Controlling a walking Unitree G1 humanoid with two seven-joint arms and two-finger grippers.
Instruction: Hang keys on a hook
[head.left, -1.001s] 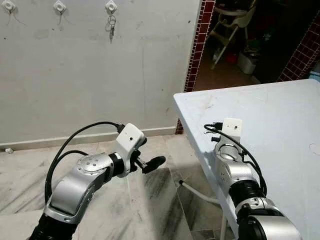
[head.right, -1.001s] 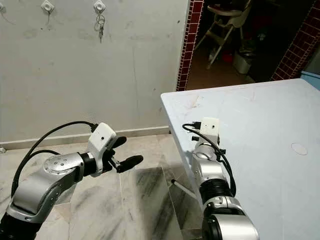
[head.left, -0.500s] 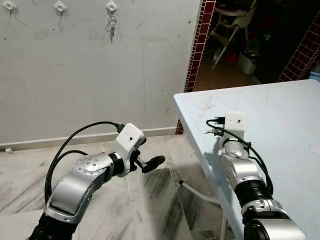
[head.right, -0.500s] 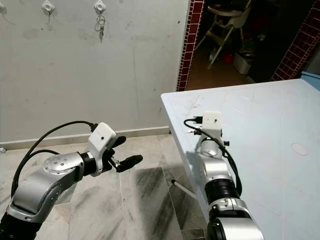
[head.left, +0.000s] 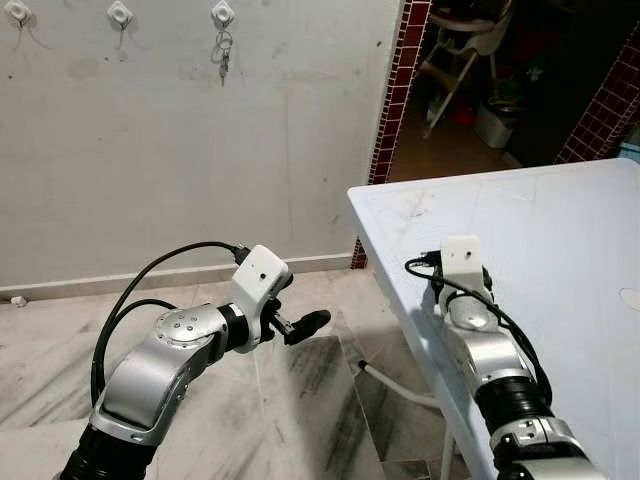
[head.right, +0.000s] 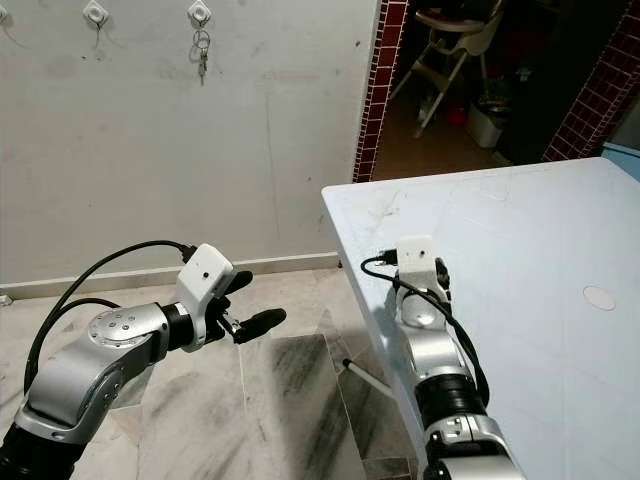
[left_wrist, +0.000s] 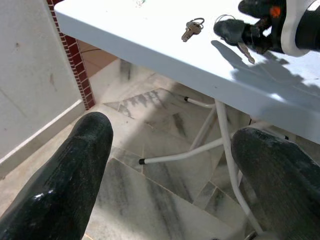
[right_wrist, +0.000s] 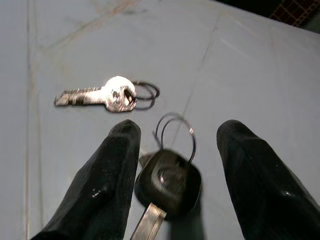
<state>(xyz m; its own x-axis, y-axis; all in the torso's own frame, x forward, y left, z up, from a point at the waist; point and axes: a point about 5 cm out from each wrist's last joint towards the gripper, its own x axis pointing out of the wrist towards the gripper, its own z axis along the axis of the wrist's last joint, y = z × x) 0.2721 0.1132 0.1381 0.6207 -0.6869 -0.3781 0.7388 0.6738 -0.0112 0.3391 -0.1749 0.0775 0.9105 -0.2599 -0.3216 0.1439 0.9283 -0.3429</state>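
Observation:
On the grey wall are three white hooks; the rightmost hook (head.left: 222, 14) has a bunch of keys (head.left: 224, 55) hanging from it. A silver key on a ring (right_wrist: 107, 95) lies on the white table (head.left: 570, 220) near its left edge. My right gripper (right_wrist: 177, 129) is low over the table, open, with a black-headed key on a ring (right_wrist: 169, 181) between its fingers, against one of them. I cannot tell whether that key rests on the table. My left gripper (head.left: 298, 305) hangs open over the floor, left of the table.
A red-tiled door frame (head.left: 395, 90) stands right of the wall, with a high chair (head.left: 460, 45) in the dark room beyond. White table legs (head.left: 395, 385) cross the marble floor under the table edge. The other two hooks (head.left: 119, 13) are bare.
My right wrist rose a little, then came down and turned a little. The left arm has stayed still.

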